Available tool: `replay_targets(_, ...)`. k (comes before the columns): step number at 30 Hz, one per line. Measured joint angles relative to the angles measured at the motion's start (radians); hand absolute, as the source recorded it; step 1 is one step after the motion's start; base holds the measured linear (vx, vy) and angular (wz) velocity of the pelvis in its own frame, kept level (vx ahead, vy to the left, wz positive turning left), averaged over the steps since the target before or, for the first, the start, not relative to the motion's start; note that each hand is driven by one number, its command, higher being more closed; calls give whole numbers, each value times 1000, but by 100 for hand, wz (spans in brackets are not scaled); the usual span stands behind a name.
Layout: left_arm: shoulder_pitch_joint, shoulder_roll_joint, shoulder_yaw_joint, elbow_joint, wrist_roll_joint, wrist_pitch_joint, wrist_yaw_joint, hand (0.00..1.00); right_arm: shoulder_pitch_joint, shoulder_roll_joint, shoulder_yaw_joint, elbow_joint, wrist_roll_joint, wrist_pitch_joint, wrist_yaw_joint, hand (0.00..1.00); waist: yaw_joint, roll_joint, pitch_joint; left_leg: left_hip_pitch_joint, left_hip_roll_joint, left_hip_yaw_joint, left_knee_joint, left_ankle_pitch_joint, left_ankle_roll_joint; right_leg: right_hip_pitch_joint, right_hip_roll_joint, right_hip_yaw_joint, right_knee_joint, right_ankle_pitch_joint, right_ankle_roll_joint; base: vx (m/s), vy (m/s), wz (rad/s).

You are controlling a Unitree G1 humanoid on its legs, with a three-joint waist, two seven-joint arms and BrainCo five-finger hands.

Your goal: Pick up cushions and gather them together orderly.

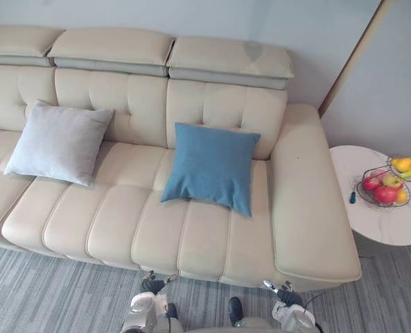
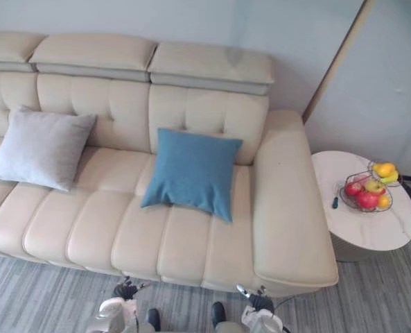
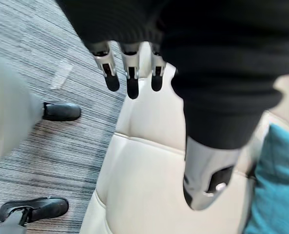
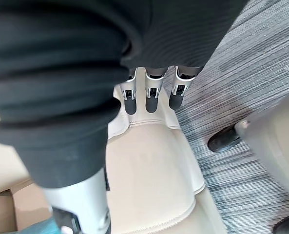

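A blue cushion (image 1: 211,166) leans against the back of the cream sofa (image 1: 122,222), right of its middle. A light grey cushion (image 1: 58,142) leans on the sofa back further left, a seat's width away. My left hand (image 1: 152,284) hangs low in front of the sofa's front edge. Its fingers (image 3: 129,73) are straight and hold nothing, and the blue cushion (image 3: 276,185) shows beyond its thumb. My right hand (image 1: 286,297) hangs below the sofa's right front corner, its fingers (image 4: 151,95) straight and empty over the seat edge.
The wide armrest (image 1: 305,194) closes the sofa's right end. Beside it stands a round white side table (image 1: 385,222) with a wire basket of fruit (image 1: 384,186) and a small dark object (image 1: 353,197). Grey striped carpet (image 1: 46,298) lies in front.
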Motion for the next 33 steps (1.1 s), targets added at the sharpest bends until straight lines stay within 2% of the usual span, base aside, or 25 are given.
replay_targets(1,4,-2,12,-2,0,1,0,0,0,0,3,4,-13,0,0,0,0,-3,-4,-2,0,3,8,-3,4,1,-1,3,-3,7,11,0,0,0)
replay_targets(2,9,-21,52,-4,0,5,0,0,-7,-2,0,18,-27,0,-1,0,9,15,-28,-28,28,2,3,1,4,1,9,5,-5,13,25,0,0,0)
replay_targets(3,8,-25,104,-2,-1,5,2,0,-30,7,0,29,-27,3,-2,0,9,18,-27,-38,41,-7,25,9,4,-64,-8,-31,261,-93,8,-3,-47,9)
replay_targets(4,9,-25,110,-3,-1,5,2,0,-31,9,0,30,-28,3,-2,0,9,17,-28,-41,39,-13,33,9,3,-72,-20,-35,338,-119,25,-22,-85,39)
replay_targets(5,21,-25,113,-5,-2,5,2,0,-31,12,0,41,-29,3,-2,0,9,3,-35,-51,35,-29,64,9,4,-63,-65,-36,492,-161,71,-28,-109,42)
replay_targets(6,27,-25,116,-6,-3,5,3,0,-32,14,0,54,-29,3,-2,0,11,-4,-40,-59,35,-35,80,9,4,-50,-86,-28,546,-170,86,-116,-259,59)
replay_targets(7,34,-28,141,-15,-6,7,5,0,-42,19,-1,68,-30,8,-4,0,15,-18,-41,-89,37,-59,117,10,1,-19,-84,0,517,-189,115,-136,-257,41)
replay_targets(8,29,-34,147,-18,-7,6,8,0,-43,16,-2,72,-30,8,-5,0,16,-17,-46,-105,45,-67,124,16,-8,-9,-67,-6,483,-202,114,-199,-291,14)
replay_targets(9,29,-49,148,-15,-16,7,23,0,-53,-1,-8,71,-28,7,-8,0,42,18,-51,-136,86,-81,123,27,-11,12,-30,-20,382,-211,104,-213,-214,-22)
replay_targets(10,24,-66,145,-15,-24,5,24,0,-71,-13,-9,68,-25,1,-16,0,59,42,-45,-178,108,-83,123,54,-29,33,-10,-41,287,-248,56,-230,-216,-25)
replay_targets(11,17,-65,141,-13,-25,5,24,0,-78,-16,-9,68,-23,0,-18,0,58,43,-35,-190,109,-85,123,64,-45,33,-10,-54,269,-267,37,-289,-233,16)
replay_targets(12,-7,-67,124,9,-26,7,24,0,-88,-23,-10,70,-22,1,-25,0,48,71,13,-193,121,-115,102,105,-49,36,4,-92,274,-268,21,-355,-205,57)
replay_targets(13,0,-69,115,13,-26,5,24,0,-57,-37,-10,76,-23,9,-33,0,41,80,12,-181,127,-110,40,135,-19,22,4,-129,287,-269,3,-376,-176,63)
replay_targets(14,5,-69,115,13,-26,5,23,0,-49,-37,-11,80,-23,12,-34,0,38,80,11,-174,128,-106,18,121,-26,20,-1,-140,285,-268,-11,-328,-96,48)
replay_targets(15,3,-66,117,5,-26,5,22,0,-49,-35,-12,82,-22,17,-36,0,34,68,13,-173,124,-83,31,106,-11,18,-20,-156,276,-262,-32,-272,-59,30)
replay_targets(16,4,-64,128,7,-25,5,22,0,-51,-52,-12,97,-22,18,-38,0,32,58,12,-172,103,-64,164,83,17,23,-40,-160,240,-229,-30,-231,-26,28)
replay_targets(17,8,-65,131,7,-24,5,22,0,-49,-54,-12,97,-22,17,-38,0,30,56,11,-170,97,-60,195,51,14,24,-44,-162,227,-219,-27,-179,-3,26)
replay_targets(18,7,-65,133,7,-24,5,22,0,-49,-54,-11,97,-22,17,-37,0,25,54,11,-171,86,-60,243,-2,15,20,-48,-168,201,-196,-24,-186,112,20)
replay_targets(19,6,-65,140,7,-23,5,21,0,-49,-45,-11,98,-22,18,-35,0,25,51,10,-168,84,-60,320,-91,4,6,-51,-174,167,-157,-17,-181,142,13)
replay_targets(22,7,-64,150,14,-23,6,20,0,-46,-35,-14,100,-22,20,-33,0,23,47,10,-125,82,-61,414,-200,-6,5,-58,-153,133,-115,15,-113,185,-12)
replay_targets(23,9,-63,151,16,-23,7,20,0,-43,-41,-18,101,-22,22,-32,0,21,54,3,-103,69,-54,364,-209,-11,10,-53,-144,115,-100,35,-115,247,-22)
replay_targets(24,19,-56,150,16,-22,7,20,0,-40,-26,-30,103,-22,25,-28,0,15,44,-17,-74,48,-43,272,-216,-5,10,-61,-128,78,-75,42,-73,221,-22)
replay_targets(25,27,-34,149,13,-21,8,20,0,-38,10,-63,109,-23,30,-24,0,3,9,-40,-45,15,-15,186,-173,13,26,-85,-125,30,-34,36,-33,161,-13)
replay_targets(27,28,-28,146,18,-21,14,20,0,-37,17,-80,116,-23,33,-21,0,3,-1,-46,-19,-6,-5,151,-158,21,52,-90,-122,-10,-14,34,-50,129,-20)
replay_targets(33,34,-29,102,39,-18,15,17,0,-20,5,-132,115,-25,34,-22,0,-3,21,-63,32,-42,-11,48,-119,16,89,-101,-114,-66,9,46,-33,25,1)
